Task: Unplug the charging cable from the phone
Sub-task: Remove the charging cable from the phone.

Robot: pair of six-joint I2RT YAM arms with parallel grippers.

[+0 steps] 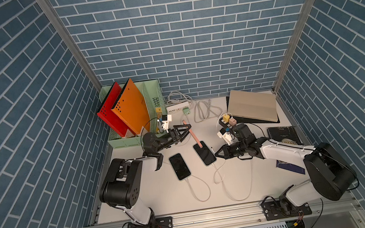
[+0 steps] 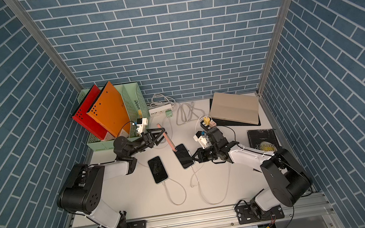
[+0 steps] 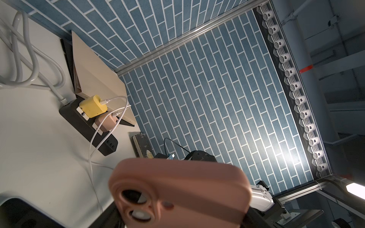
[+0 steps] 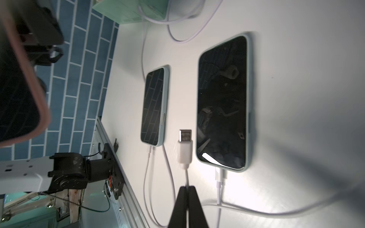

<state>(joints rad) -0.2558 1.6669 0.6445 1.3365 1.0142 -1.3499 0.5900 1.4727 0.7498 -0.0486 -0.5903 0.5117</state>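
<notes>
Nearest the arm bases, slack white loops of lead lie on the white tabletop (image 1: 163,194). Just beyond them two dark-screened phones in pale blue cases lie flat, the left flat phone (image 1: 179,166) and the right flat phone (image 1: 204,153), each with a lead plugged in.

The right gripper (image 4: 186,188) is pinched fully closed on the thin white charging cable (image 4: 186,174) just behind its white plug (image 4: 185,145). The plug hangs free of any socket at the right flat phone's right edge.

Farther on, the left gripper (image 1: 182,131) is clamped on the pink-cased phone (image 1: 191,134). It is lifted and steeply tilted, its low end over the right flat phone's top. I cannot tell whether they touch.

Risks, as I judge them:
- The pink phone is gripped by one edge, so it may slip or be lowered onto the screen beneath.
- The dangling plug could drag across that glass.
- Pulling the held cable, which crosses the neighbouring lead, could tug another phone.

Counts:
- Three phones.
- Three charging leads, two plugged in and one free.
- Two power strips: the black strip (image 1: 222,122) and the white strip (image 1: 177,107).
- Three charger bricks.
</notes>
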